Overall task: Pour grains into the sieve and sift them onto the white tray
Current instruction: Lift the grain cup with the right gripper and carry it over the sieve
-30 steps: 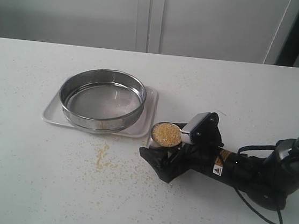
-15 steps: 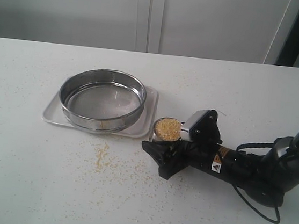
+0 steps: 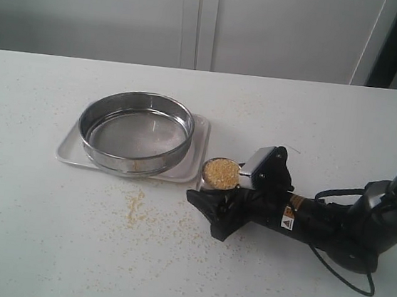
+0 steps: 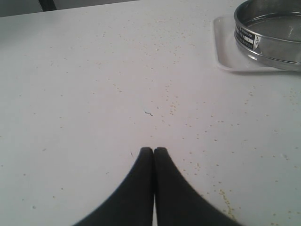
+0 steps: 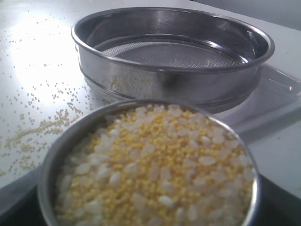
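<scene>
On the table point(image 3: 28, 258): the sieve point(image 3: 133, 157) sits inside the white tray point(image 3: 199, 131), to the left of centre in the exterior view.
Just right of the tray: a small steel cup point(image 3: 204, 172) stands upright on the tabletop, near the tray's corner but apart from it.
Grains point(image 5: 155, 165): they fill the cup almost to its rim, golden-yellow mixed with paler bits.
Sieve mesh: grey and bare of any heap in the right wrist view.
Tray surface: no sifted pile shows on the little that is visible around the sieve.
Scatter: loose grains point(image 3: 134, 209) are strewn on the table in front of the tray.
Right gripper point(image 3: 217, 188): low on the table, with a finger on either side of the cup. Whether the fingers press its wall, I cannot tell.
Left gripper point(image 4: 153, 151): clenched, fingertips touching, holding nothing, over bare table well apart from the sieve.
Done so far: judging by the full cup and bare mesh, nothing has been poured.
Left to do: secure the cup, lift it, tip it over the sieve, then shake the sieve above the tray.
Watch for: a brimming cup is likely to spill if it tilts during the lift.
</scene>
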Tool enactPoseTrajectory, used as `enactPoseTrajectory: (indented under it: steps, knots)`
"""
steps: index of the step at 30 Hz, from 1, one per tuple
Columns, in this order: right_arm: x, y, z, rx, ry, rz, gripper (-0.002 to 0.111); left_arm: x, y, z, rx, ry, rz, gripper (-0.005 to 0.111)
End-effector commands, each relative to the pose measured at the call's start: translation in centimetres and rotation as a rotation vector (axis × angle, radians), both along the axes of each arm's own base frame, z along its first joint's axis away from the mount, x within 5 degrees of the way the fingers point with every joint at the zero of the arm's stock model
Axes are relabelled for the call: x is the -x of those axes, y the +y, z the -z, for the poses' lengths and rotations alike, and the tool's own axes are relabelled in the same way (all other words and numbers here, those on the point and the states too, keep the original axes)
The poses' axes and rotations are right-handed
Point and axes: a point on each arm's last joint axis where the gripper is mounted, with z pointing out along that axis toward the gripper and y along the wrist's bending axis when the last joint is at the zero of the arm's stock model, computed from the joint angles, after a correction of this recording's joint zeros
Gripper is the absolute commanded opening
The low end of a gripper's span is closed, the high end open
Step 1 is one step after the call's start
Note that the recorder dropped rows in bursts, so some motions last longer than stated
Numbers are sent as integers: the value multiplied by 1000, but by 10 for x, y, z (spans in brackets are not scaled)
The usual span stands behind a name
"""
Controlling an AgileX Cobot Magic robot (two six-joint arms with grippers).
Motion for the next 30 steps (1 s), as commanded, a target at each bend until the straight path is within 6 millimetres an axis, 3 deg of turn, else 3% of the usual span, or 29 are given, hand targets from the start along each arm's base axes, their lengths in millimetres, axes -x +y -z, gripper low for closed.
enactPoseTrajectory:
  steps: [1,7,23,30]
  knots:
    - [1,1,-8,-46,24,-11,0,0,0,1,9,-4,-3,0]
    - [0,1,-28,-23,25,-10,0,0,0,1,9,-4,-3,0]
    - [-4,0,-114,-11,18,27,0,0,0,1,9,-4,-3,0]
    - [-12,22,-135,1,22,0,0,0,0,1,9,-4,-3,0]
